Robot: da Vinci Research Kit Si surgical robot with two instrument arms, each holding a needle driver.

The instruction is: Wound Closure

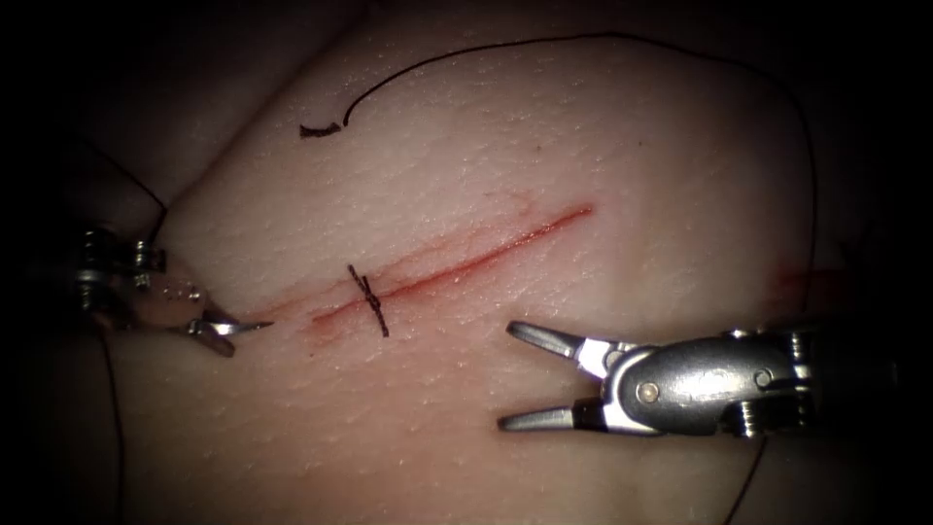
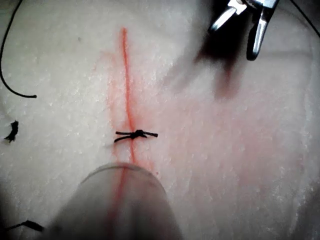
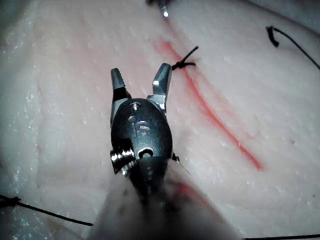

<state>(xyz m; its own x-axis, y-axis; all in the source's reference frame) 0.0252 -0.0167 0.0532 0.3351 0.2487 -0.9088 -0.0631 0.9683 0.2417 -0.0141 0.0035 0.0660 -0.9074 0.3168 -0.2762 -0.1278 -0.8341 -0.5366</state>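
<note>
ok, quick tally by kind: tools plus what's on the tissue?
Tools: 2 (left end effector, hold unclear; right end effector open, holding nothing)
Cut: 1
Tied stitch across it: 1
Long loose thread: 1
Short cut thread end: 1
Total: 6

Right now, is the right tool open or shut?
Open. The right tool has its two jaws spread wide apart, holding nothing, over the tissue right of the cut.

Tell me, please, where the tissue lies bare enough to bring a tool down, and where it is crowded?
Bare: the tissue between the thread arc and the cut, beyond the stitch.

Crowded: the cut's left end, between the left tool and the right tool, whose jaws are open and hold nothing.
</note>
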